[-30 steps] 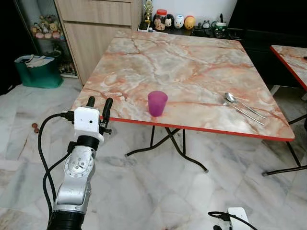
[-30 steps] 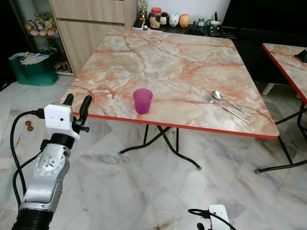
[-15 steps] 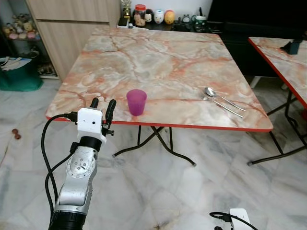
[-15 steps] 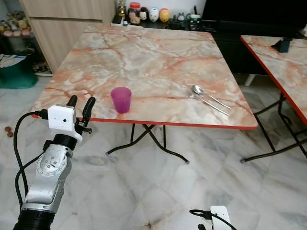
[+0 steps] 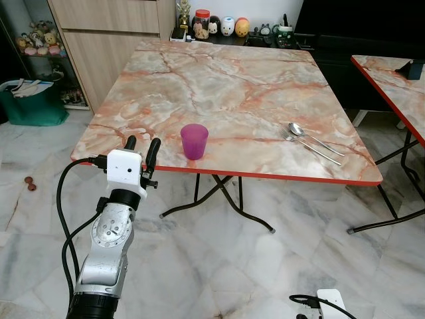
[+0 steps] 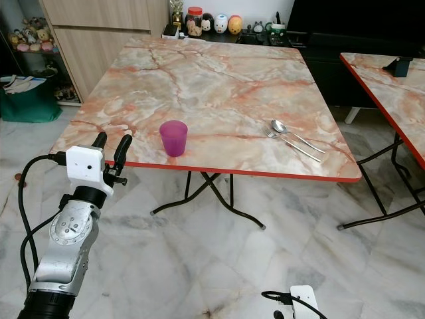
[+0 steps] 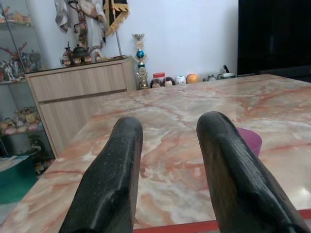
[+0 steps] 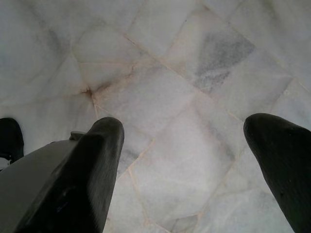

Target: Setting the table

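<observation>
A purple cup stands upright near the front edge of the marble table. A spoon and fork lie side by side on the table's right part. My left gripper is raised at the table's front left edge, open and holding nothing, left of the cup and short of it. In the left wrist view its fingers point across the tabletop, with the cup beside one finger. My right gripper hangs low, open, facing the marble floor.
A second table stands at the right with a gap between. A wooden cabinet and a green bin are at the back left. Jars and figurines line a low dark shelf behind the table. Black folding legs show under the table.
The camera view has swung a little, so the table sits slightly further right and further off than half a second ago. The cup and cutlery keep their positions relative to each other, but the left arm has moved relative to them.
</observation>
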Tool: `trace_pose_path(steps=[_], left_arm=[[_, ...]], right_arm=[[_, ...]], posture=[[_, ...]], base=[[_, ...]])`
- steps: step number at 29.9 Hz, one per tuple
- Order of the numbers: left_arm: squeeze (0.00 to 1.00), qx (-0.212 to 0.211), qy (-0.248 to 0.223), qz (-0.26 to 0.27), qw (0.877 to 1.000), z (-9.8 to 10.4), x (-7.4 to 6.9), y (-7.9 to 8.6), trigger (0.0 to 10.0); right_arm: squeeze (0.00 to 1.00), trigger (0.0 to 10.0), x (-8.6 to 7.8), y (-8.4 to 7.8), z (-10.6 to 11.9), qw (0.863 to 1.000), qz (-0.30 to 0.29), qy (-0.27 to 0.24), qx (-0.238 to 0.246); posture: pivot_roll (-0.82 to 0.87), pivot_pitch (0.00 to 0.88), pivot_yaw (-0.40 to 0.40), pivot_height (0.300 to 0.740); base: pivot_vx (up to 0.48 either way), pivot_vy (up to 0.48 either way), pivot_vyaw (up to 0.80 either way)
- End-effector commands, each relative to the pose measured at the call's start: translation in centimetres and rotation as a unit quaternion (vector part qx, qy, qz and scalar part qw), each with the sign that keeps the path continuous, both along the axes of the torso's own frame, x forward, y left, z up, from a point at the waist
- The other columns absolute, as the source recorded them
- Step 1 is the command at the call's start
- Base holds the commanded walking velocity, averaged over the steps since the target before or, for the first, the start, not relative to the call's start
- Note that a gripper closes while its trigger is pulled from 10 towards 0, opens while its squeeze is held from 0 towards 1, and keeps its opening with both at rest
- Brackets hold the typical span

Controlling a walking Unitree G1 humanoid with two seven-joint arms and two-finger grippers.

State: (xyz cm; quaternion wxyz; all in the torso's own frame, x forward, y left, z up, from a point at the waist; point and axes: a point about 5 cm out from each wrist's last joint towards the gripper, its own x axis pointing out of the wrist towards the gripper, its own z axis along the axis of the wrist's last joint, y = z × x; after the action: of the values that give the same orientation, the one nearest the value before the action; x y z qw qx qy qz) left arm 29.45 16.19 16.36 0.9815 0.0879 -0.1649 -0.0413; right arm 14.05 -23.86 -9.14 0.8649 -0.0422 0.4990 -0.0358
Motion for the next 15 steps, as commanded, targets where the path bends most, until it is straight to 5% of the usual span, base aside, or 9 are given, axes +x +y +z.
trace_pose_path(steps=[1,15], left_arm=[[0.00,0.001,0.006,-0.003,1.000,-0.02,0.02,-0.07,10.0],[0.00,0.000,0.005,-0.002,1.000,0.00,-0.01,-0.08,10.0]], right_arm=[[0.00,10.0,0.12,-0.33,0.14,1.000,-0.002,-0.005,-0.005],[0.00,10.0,0.24,-0.38,0.19,1.000,0.001,-0.004,-0.008]], posture=[[0.11,0.000,-0.075,0.740],[0.11,0.000,-0.081,0.740]], base=[[0.266,0.000,0.00],[0.268,0.000,0.00]])
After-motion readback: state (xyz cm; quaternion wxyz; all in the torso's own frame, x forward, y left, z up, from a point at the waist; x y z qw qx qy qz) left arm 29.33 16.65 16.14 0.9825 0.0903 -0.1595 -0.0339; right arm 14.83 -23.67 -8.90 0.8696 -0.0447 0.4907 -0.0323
